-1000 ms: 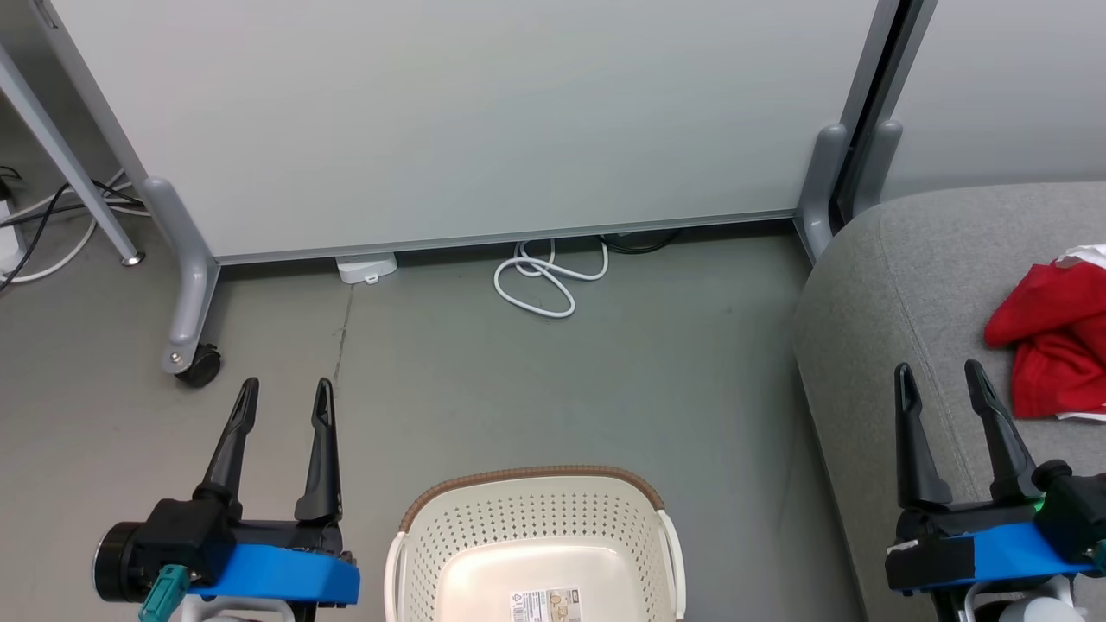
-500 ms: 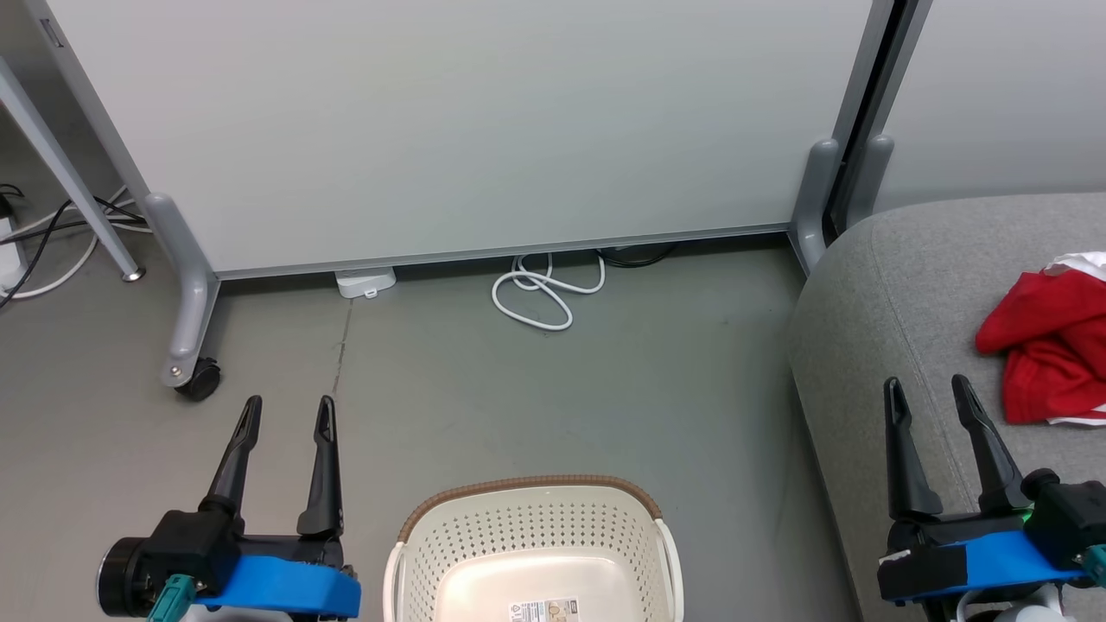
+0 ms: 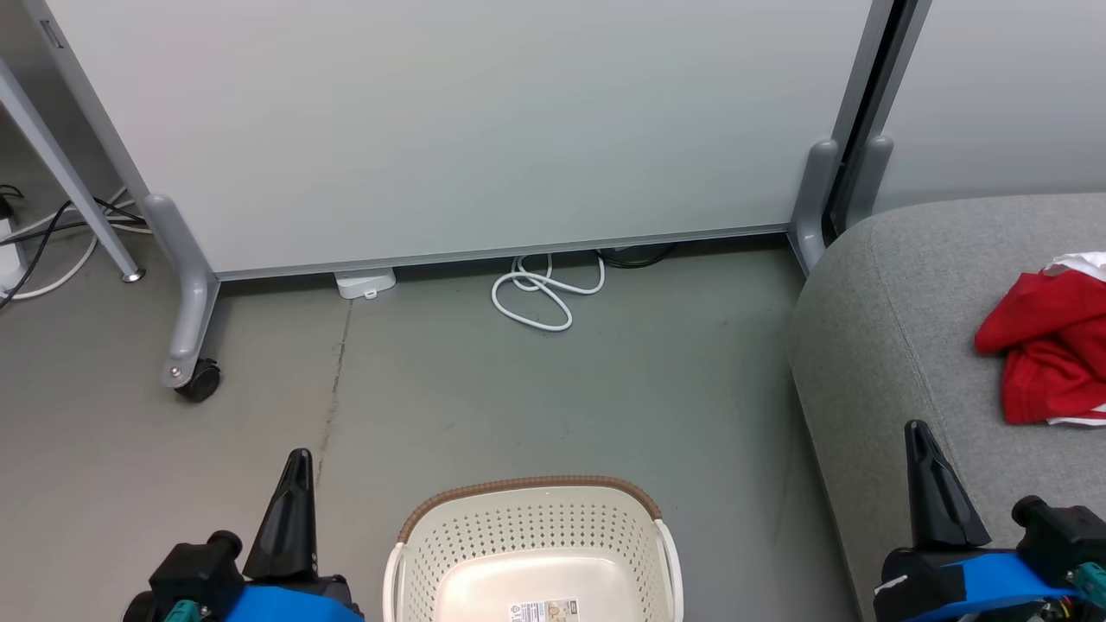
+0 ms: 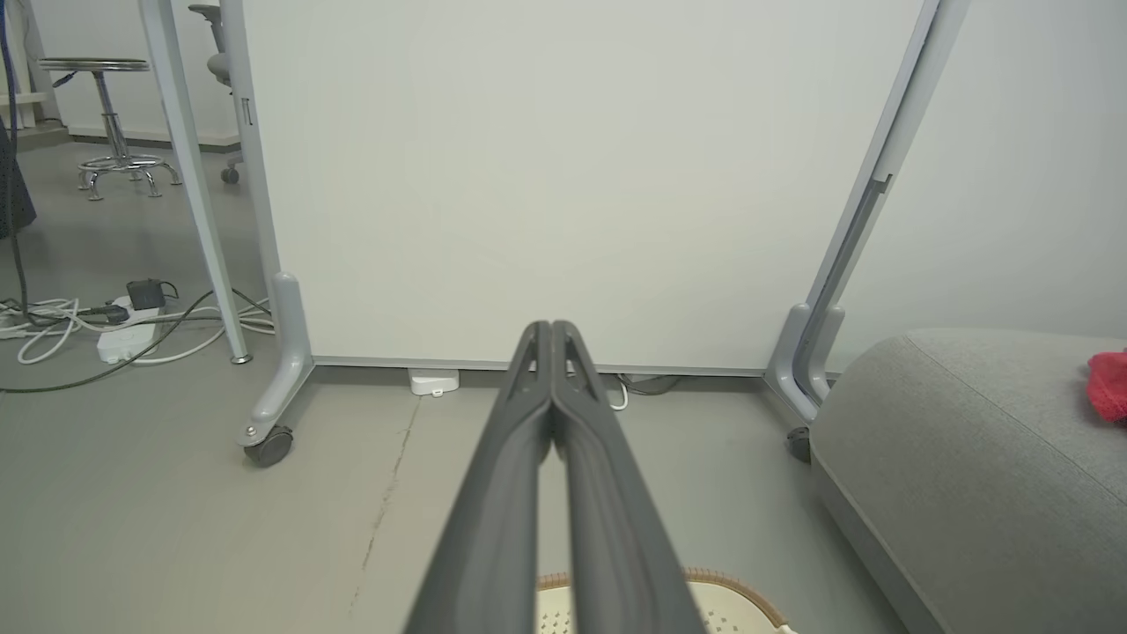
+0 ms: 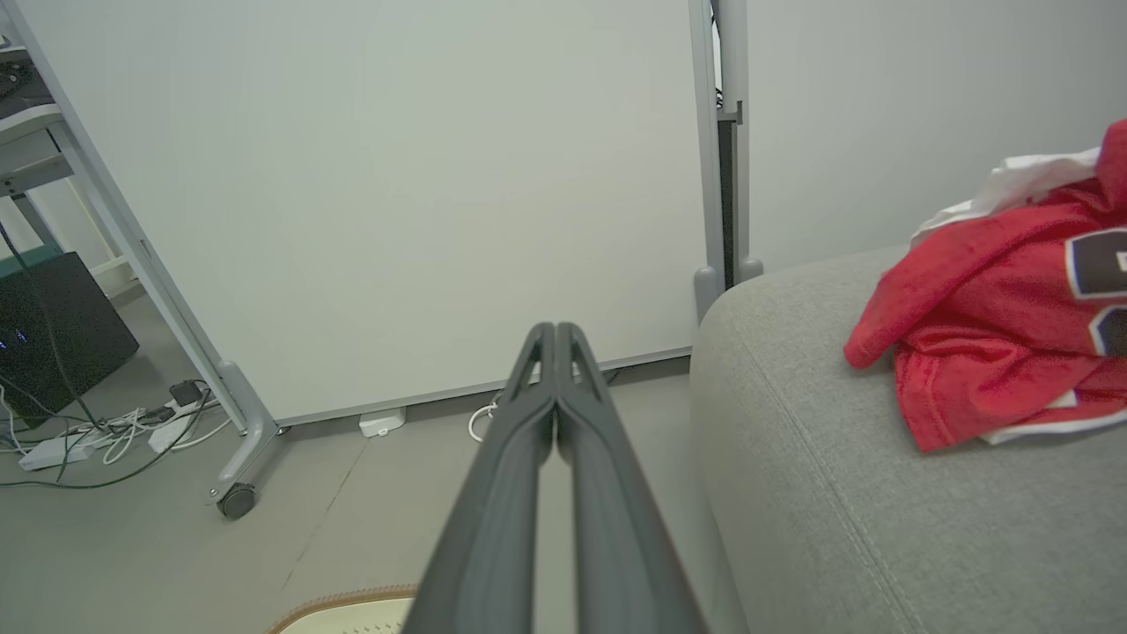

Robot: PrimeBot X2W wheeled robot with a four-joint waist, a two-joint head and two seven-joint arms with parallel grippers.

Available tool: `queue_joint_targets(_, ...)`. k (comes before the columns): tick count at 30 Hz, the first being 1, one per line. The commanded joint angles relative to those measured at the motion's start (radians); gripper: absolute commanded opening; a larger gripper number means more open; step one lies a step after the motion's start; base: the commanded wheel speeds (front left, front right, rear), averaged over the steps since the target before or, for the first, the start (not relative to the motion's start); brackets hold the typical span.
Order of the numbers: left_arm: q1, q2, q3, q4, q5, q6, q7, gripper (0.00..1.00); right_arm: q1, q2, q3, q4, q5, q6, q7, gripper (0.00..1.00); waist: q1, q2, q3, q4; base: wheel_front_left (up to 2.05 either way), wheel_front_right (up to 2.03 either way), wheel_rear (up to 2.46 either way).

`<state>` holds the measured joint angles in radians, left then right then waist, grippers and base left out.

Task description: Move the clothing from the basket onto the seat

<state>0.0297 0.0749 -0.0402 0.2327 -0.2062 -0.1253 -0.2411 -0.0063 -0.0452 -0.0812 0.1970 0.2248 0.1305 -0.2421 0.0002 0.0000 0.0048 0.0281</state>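
Grey floor (image 3: 605,389) carries the basket (image 3: 531,492), bare inside as far as shows; the red clothing (image 3: 1045,345) lies heaped on the seat (image 3: 881,345). Left gripper (image 3: 298,466) and right gripper (image 3: 918,441) hang with fingers clenched on nothing. Transfer looks not yet begun.

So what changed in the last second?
The left gripper and the right gripper both closed their fingers on nothing and moved down a little. The red clothing lies on the seat as before, and the basket has not moved.
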Motion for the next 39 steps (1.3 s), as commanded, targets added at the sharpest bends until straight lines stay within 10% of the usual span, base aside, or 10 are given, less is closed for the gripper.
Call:
queue_joint_targets(1, -0.022, 0.003, 0.01, -0.014, -0.059, 0.0, 0.012, 0.0, -0.017, -0.002, -0.004, -0.013, 0.057, 0.0, 0.013, 0.0, -0.0001, 0.0, 0.0, -0.001, 0.0, 0.0, 0.0)
queue_joint_targets(39, -0.078, -0.004, 0.069, -0.004, -0.657, -0.003, 0.159, 0.0, -0.059, -0.004, -0.016, 0.011, 0.644, 0.0, 0.164, 0.0, -0.0001, 0.0, 0.0, -0.009, 0.0, 0.0, 0.0)
